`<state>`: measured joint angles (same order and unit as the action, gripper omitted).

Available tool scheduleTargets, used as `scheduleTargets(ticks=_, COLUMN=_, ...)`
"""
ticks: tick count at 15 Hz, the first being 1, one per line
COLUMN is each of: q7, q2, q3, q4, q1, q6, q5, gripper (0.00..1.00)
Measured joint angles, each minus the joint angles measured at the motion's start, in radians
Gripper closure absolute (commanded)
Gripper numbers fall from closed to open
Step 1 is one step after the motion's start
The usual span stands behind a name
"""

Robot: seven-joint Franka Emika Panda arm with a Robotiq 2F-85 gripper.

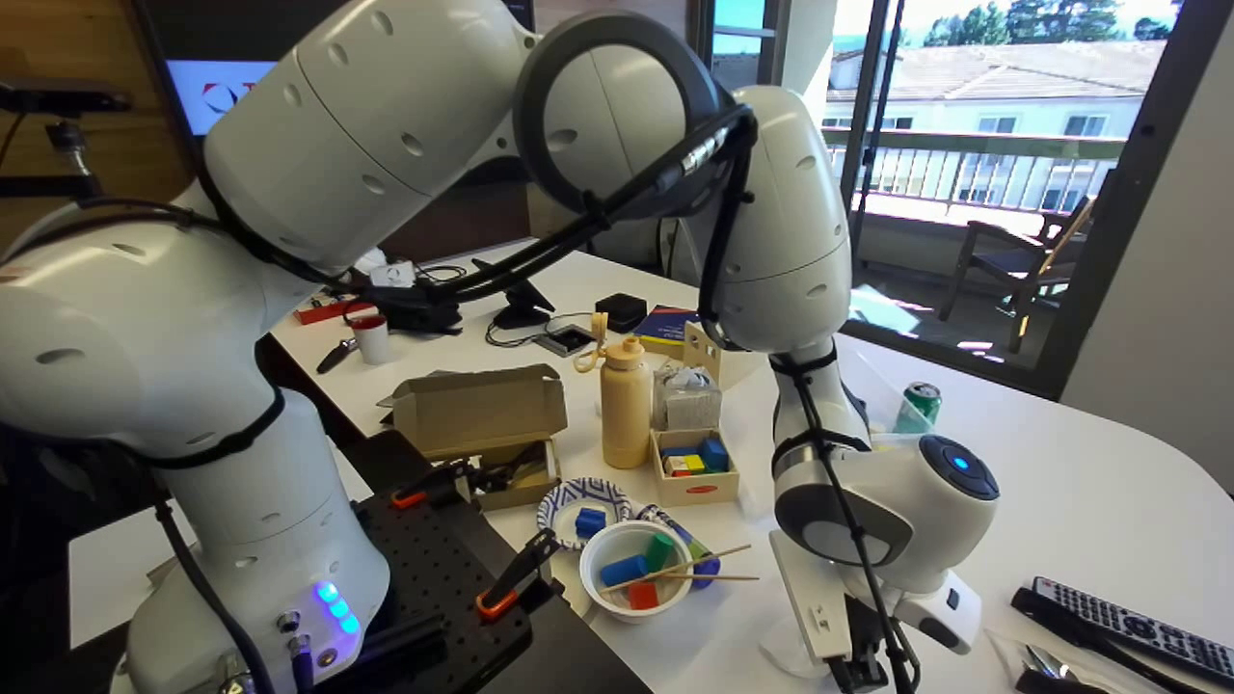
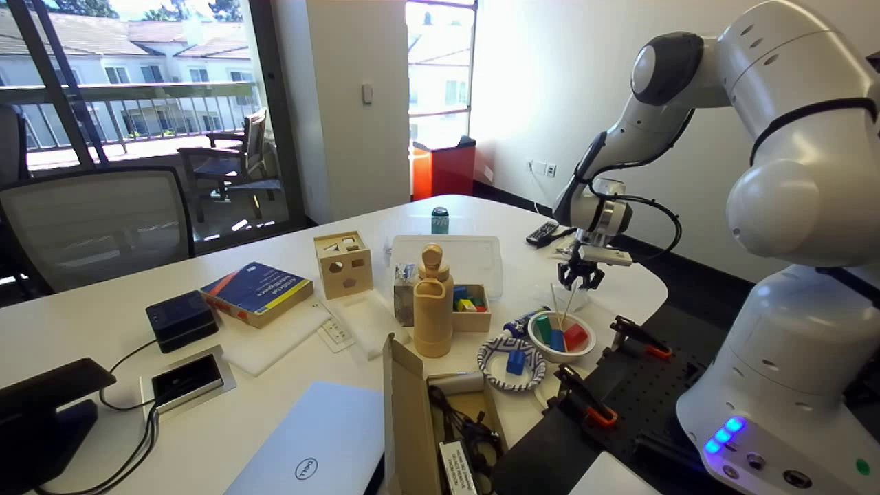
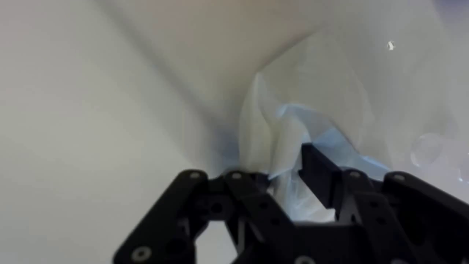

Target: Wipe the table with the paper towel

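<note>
My gripper [image 3: 284, 170] has its two black fingers partly closed, with a thin, crumpled whitish sheet, the paper towel [image 3: 273, 135], bunched between them. The towel spreads out past the fingertips over the white table and covers part of the left finger. In an exterior view my gripper [image 2: 581, 276] points down low over the white table [image 2: 625, 292], and the pale towel [image 2: 569, 298] shows faintly below it. In an exterior view the gripper [image 1: 858, 667] is near the bottom edge, with the towel [image 1: 789, 648] beside it on the table [image 1: 1070, 492]. The wrist view is blurred.
A white bowl [image 1: 603, 605] with coloured blocks and two sticks stands beside the gripper. A patterned plate [image 1: 554, 511], a bottle [image 1: 627, 405] and a wooden block box [image 1: 699, 490] stand behind it. A remote [image 1: 1138, 627] and a can [image 1: 916, 410] are on the far side.
</note>
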<state>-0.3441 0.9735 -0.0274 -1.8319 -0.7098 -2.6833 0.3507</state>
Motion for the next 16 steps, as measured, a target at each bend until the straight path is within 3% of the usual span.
scheduleTargets(ticks=4, q7=0.000, q2=-0.017, q3=0.014, q4=0.001, q1=-0.019, q6=0.000, q5=0.001, gripper=0.99)
scheduleTargets(ticks=8, q7=-0.001, q2=-0.051, q3=0.108, q4=-0.002, q1=-0.056, q6=-0.031, q5=0.007, gripper=0.99)
scheduleTargets(ticks=13, q7=-0.001, q2=-0.078, q3=0.209, q4=-0.037, q1=-0.036, q6=-0.190, q5=0.007, gripper=0.99)
scheduleTargets(ticks=16, q7=0.015, q2=-0.093, q3=0.217, q4=-0.070, q1=0.007, q6=-0.286, q5=-0.006, gripper=0.99)
